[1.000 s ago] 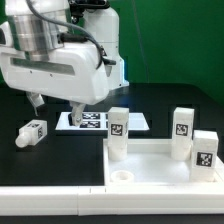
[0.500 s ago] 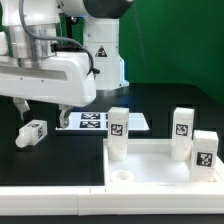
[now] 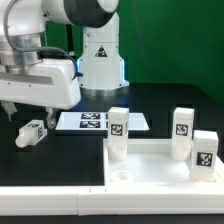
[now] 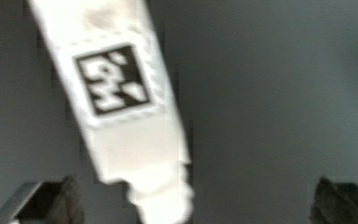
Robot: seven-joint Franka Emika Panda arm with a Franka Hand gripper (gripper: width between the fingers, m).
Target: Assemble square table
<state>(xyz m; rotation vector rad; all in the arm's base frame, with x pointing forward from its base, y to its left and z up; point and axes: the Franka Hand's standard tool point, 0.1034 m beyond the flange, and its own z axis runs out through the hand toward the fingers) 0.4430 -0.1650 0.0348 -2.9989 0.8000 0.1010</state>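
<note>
The white square table top (image 3: 150, 149) lies at the front of the exterior view's right. Three white tagged legs stand upright at its corners (image 3: 118, 134) (image 3: 182, 130) (image 3: 205, 153). One corner socket (image 3: 122, 176) is empty. A fourth leg (image 3: 30, 132) lies on its side on the black table at the exterior view's left. My gripper (image 3: 28, 115) hangs just above it, open. In the wrist view the lying leg (image 4: 119, 95) runs lengthwise between my open fingers (image 4: 43, 202), closer to one finger, and my gripper (image 4: 197, 205) holds nothing.
The marker board (image 3: 100, 122) lies flat behind the table top, beside the lying leg. The robot's white base (image 3: 100, 60) stands at the back. A long white rail (image 3: 50, 203) runs along the front edge.
My arm has swung toward the exterior view's left, from over the marker board to over the lying leg. No part has moved.
</note>
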